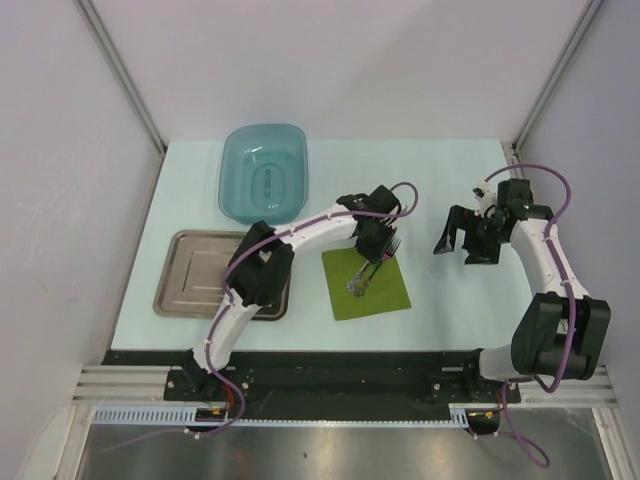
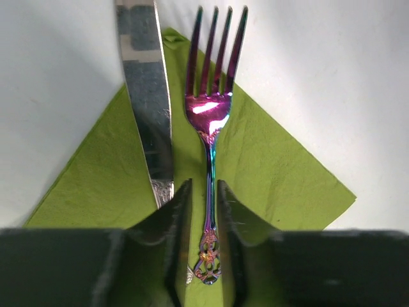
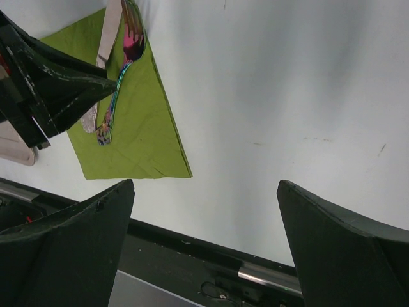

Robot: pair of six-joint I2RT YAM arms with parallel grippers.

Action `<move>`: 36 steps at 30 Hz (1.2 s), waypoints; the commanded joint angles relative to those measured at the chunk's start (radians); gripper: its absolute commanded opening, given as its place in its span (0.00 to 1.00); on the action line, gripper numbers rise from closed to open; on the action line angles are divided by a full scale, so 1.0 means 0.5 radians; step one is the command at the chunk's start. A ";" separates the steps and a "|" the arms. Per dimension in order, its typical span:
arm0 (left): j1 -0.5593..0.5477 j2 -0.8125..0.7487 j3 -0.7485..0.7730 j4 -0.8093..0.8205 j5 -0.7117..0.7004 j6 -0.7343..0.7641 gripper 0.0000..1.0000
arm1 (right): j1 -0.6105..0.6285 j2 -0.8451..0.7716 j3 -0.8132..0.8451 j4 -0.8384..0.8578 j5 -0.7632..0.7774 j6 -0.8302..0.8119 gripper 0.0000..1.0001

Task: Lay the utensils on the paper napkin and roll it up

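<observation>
The olive-green paper napkin point(image 1: 385, 290) lies on the table in front of the left gripper point(image 1: 375, 245). A fork point(image 2: 209, 109) with an iridescent purple handle and a silver knife point(image 2: 150, 96) lie side by side on the napkin point(image 2: 275, 166), tips past its far corner. The left gripper point(image 2: 204, 185) is just above them. Its jaws are narrowly apart, with the fork handle between them and a gap on each side. The right gripper point(image 1: 465, 240) hovers wide open and empty to the right of the napkin. Its view shows the napkin point(image 3: 140, 121) and the fork point(image 3: 121, 70).
A steel tray point(image 1: 195, 270) sits at the near left under the left arm. A teal plastic basin point(image 1: 263, 172) stands behind it. The table's near edge and a black rail point(image 3: 211, 256) run below the right gripper.
</observation>
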 commanded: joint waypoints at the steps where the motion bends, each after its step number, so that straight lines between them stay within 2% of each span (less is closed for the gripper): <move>1: 0.036 -0.093 0.085 0.059 0.013 -0.059 0.29 | 0.005 -0.039 -0.077 0.048 -0.109 0.035 1.00; 3: 0.045 -0.133 0.091 0.059 0.028 -0.062 0.31 | 0.014 -0.024 -0.087 0.054 -0.143 0.062 1.00; 7: 0.106 -0.353 0.002 0.077 0.141 -0.090 0.32 | 0.069 0.019 -0.185 0.124 -0.314 0.130 0.89; 10: 0.250 -0.635 -0.298 0.218 0.340 -0.166 0.38 | 0.201 0.086 -0.268 0.189 -0.407 0.185 0.84; 11: 0.336 -0.730 -0.396 0.361 0.390 -0.185 0.41 | 0.241 0.111 -0.286 0.201 -0.410 0.197 0.81; 13: 0.410 -0.902 -0.691 0.537 0.485 -0.206 0.59 | 0.351 0.190 -0.286 0.232 -0.391 0.231 0.75; 14: 0.465 -1.079 -0.777 0.662 0.479 -0.210 0.62 | 0.440 0.227 -0.286 0.250 -0.373 0.246 0.74; 15: 0.490 -1.148 -0.914 0.697 0.467 -0.210 0.74 | 0.477 0.261 -0.280 0.266 -0.370 0.255 0.69; 16: 0.511 -1.218 -0.967 0.715 0.467 -0.213 0.76 | 0.508 0.337 -0.274 0.278 -0.367 0.289 0.68; 21: 0.613 -1.495 -1.182 0.719 0.409 -0.225 0.80 | 0.643 0.571 -0.210 0.299 -0.284 0.332 0.62; 25: 0.680 -1.590 -1.296 0.734 0.387 -0.268 0.80 | 0.729 0.697 -0.191 0.299 -0.235 0.338 0.57; 32: 0.714 -1.694 -1.416 0.771 0.353 -0.271 0.81 | 0.864 0.737 -0.185 0.296 -0.125 0.348 0.60; 36: 0.751 -1.719 -1.437 0.768 0.369 -0.262 0.81 | 0.736 0.700 -0.114 0.103 -0.078 0.265 0.59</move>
